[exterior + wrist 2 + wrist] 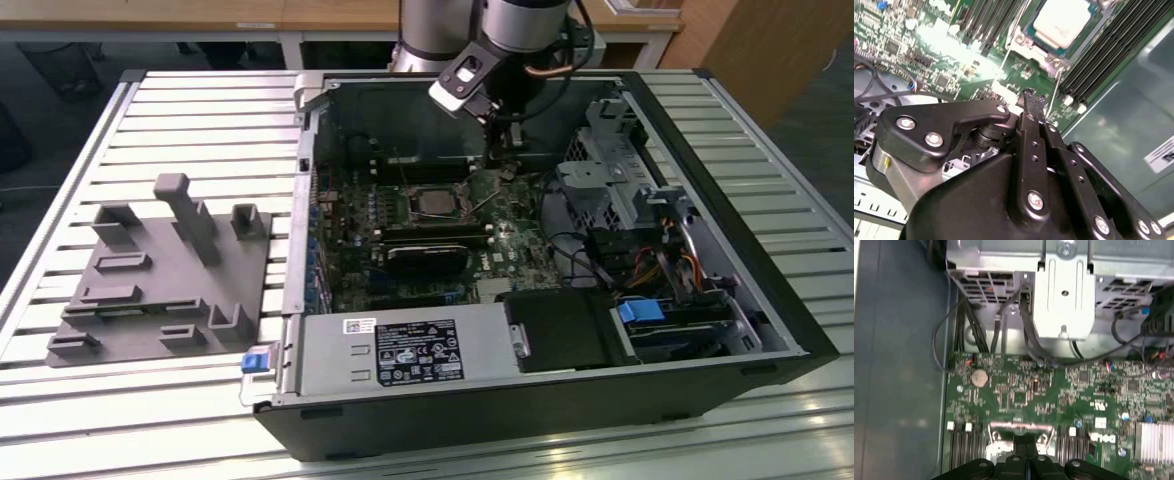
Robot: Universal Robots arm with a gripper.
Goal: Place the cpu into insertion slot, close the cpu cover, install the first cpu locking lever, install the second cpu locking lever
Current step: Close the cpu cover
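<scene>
The cpu (pixel 1061 22), a silvery square chip, lies flat in the insertion slot (pixel 435 201) on the green board. The silver cpu cover (pixel 1030 48) frames it, lying down around the chip. A thin wire locking lever (pixel 1054 92) runs along the socket's side, close to my fingertips. My gripper (pixel 1029 96) is shut, its black fingers pressed together with nothing seen between them. In the exterior view the gripper (pixel 501 172) hangs low over the board, just to the exterior view's right of the socket. In the first wrist view the gripper (pixel 1026 444) sits over the socket's metal edge (pixel 1019 427).
The open computer case (pixel 320 200) lies on a slatted table (pixel 147 130). A grey fixture block (pixel 160 270) stands at the exterior view's left. Inside are a black fan block (pixel 427 262), the power supply (pixel 400 350), a metal drive cage (pixel 614 180), loose cables (pixel 587 255) and memory slots (pixel 1114 45).
</scene>
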